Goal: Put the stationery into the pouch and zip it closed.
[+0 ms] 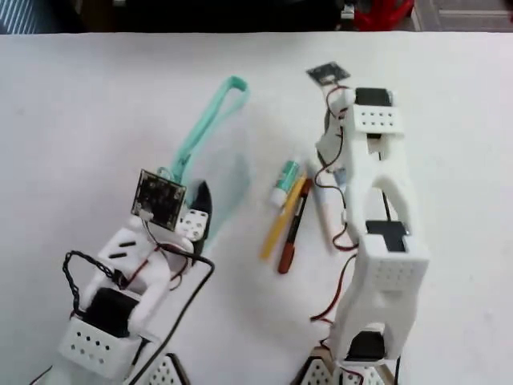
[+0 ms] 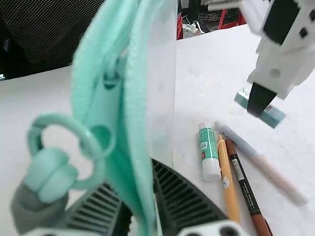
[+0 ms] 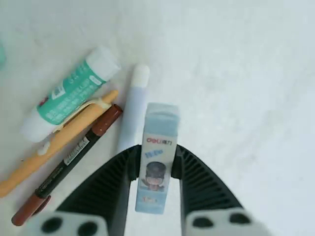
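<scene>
Progress check, early stage. Nothing reads as packed yet.

- Left gripper [image 2: 145, 196]: pressed together on the lower edge of the pouch [image 2: 133, 98], holding it up off the table [image 1: 96, 96] on its edge. Teal zip band and ring pull [image 2: 64, 147] sit close to the wrist camera. I cannot tell how far the zip is run open. Through the clear wall I see nothing inside.
- High view: the pouch [image 1: 210, 160] lies angled between the two arms, its strap loop toward the far side of the table and the left gripper [image 1: 200, 210] on its near end.
- Right gripper [image 3: 153, 160]: pinching the eraser [image 3: 157, 132] upright between its jaws. It hangs above the stationery row, apart from the pouch.
- Lying loose on the table in a tight fan: glue stick [image 3: 69, 98], yellow pen [image 3: 59, 147], brown pen [image 3: 69, 162], pale pen [image 3: 133, 113]. The yellow pen and brown pen touch along their length, with the glue stick just beside their tips.

My reading: one item out of five is in hand and none is delivered. Left to do: carry the eraser over to the pouch mouth and drop it in, then fetch the four loose pieces, then draw the zip shut. The pouch mouth needs to gape enough to take the eraser, and I can't confirm that from here.
</scene>
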You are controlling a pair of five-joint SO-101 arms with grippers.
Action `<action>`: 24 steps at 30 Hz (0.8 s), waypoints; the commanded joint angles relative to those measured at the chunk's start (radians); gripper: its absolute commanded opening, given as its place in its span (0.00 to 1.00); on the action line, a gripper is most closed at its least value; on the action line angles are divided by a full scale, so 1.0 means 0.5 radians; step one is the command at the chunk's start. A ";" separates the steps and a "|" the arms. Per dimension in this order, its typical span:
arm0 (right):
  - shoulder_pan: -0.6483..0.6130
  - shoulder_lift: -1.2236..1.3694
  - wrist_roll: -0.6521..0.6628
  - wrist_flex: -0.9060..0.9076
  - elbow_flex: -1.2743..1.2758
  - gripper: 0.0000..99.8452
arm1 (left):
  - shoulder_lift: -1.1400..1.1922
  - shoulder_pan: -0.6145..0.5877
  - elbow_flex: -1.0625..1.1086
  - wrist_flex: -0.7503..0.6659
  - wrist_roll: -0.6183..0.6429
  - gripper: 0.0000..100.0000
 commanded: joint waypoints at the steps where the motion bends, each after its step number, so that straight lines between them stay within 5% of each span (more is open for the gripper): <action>1: 0.005 -0.517 0.021 0.038 -0.025 0.02 | 0.072 0.005 0.009 -0.006 -0.006 0.02; 7: -0.091 -1.272 0.009 0.023 -0.021 0.02 | 0.069 0.005 0.009 -0.003 -0.006 0.02; 13: -0.572 -1.754 -0.144 -0.140 0.028 0.02 | 0.069 -0.002 0.009 -0.006 -0.006 0.02; 18: -0.941 -1.990 -0.485 -0.542 0.107 0.02 | 0.069 -0.008 0.009 -0.003 -0.009 0.02; 24: -1.057 -1.950 -0.519 -1.183 0.614 0.02 | 0.069 -0.011 0.009 -0.006 -0.009 0.02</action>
